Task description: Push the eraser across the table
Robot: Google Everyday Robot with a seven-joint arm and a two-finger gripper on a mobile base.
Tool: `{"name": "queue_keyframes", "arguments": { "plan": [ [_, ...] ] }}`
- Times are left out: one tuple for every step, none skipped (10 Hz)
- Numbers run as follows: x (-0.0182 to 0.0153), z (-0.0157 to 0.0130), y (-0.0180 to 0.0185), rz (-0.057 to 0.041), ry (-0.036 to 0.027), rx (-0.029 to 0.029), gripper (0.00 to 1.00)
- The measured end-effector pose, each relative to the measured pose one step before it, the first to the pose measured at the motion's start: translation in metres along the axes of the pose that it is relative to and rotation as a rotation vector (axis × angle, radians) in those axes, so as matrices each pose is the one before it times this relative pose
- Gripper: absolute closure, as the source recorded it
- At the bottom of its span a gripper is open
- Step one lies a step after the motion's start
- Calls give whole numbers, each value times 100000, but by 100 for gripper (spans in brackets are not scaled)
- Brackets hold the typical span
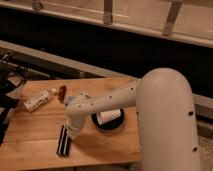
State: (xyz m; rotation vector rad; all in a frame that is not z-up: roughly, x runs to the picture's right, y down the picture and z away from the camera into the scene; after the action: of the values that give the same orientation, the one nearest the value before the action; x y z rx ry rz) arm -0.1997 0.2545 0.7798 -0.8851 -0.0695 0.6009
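Observation:
The eraser (pixel 63 141), a flat black block with pale lengthwise stripes, lies on the light wooden table (pixel 30 135) near its front edge, left of centre. My gripper (pixel 72 132) is at the end of the white arm, down at the eraser's upper right end and touching or nearly touching it. The arm's wrist hides the gripper's tip.
A black round dish (pixel 107 121) holding a white roll sits right of the gripper. A white box-like item (pixel 39 100) and a small red object (pixel 62 92) lie at the table's back left. The robot's large white body (pixel 170 120) fills the right side.

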Motion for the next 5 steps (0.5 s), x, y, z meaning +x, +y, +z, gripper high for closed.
{"name": "queue_keyframes", "arguments": {
  "plan": [
    [-1235,148,606,-3102,-2020,-1175,100],
    [-1258,246,786,-3427,-1782,-1457,100],
    [-1350,513,1125,-4698,-2481,-4660,100],
    [-234,187,619,-2045,-155,-2509,100],
    [-54,-71,612,-2034,533,-1752,100]
  ]
}}
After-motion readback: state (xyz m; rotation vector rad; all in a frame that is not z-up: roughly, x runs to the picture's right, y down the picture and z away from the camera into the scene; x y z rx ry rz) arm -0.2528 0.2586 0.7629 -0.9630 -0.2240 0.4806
